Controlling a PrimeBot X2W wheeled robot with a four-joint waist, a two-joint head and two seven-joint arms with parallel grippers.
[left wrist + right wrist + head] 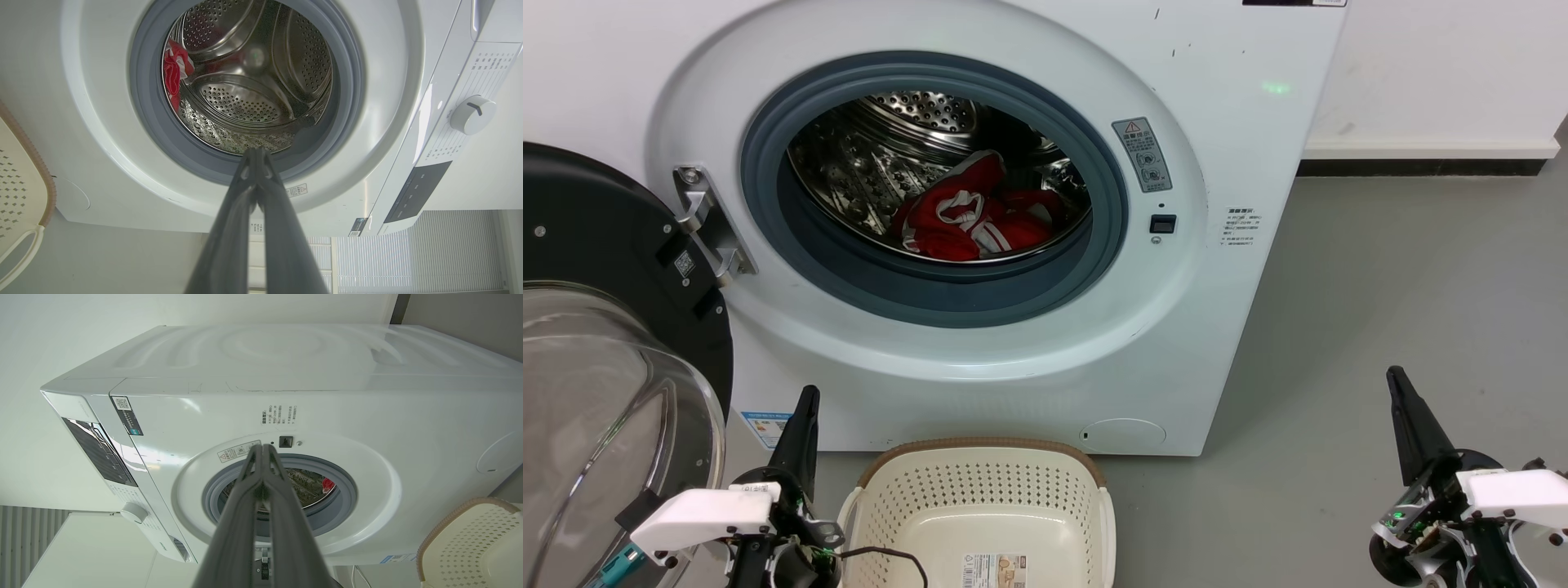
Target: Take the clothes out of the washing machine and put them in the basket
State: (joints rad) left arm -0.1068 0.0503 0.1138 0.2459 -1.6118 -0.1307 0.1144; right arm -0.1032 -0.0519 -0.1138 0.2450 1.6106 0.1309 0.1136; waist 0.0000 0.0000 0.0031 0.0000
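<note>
Red clothes (968, 216) with white bands lie in a heap on the bottom of the steel drum of the white washing machine (1217, 163), whose porthole stands open. The same clothes (173, 71) show at the drum's left side in the left wrist view, and a red scrap of the clothes (328, 484) in the right wrist view. The cream basket (1086, 510) sits on the floor just before the machine, with a paper label on its bottom. My left gripper (807, 394) is shut at the lower left beside the basket. My right gripper (1395, 376) is shut at the lower right, over bare floor.
The machine's black-framed glass door (605, 392) hangs open at the left, close to my left arm. Grey floor (1405, 286) stretches to the right of the machine up to a white wall with a dark skirting. A dark cable (890, 557) droops over the basket's near left rim.
</note>
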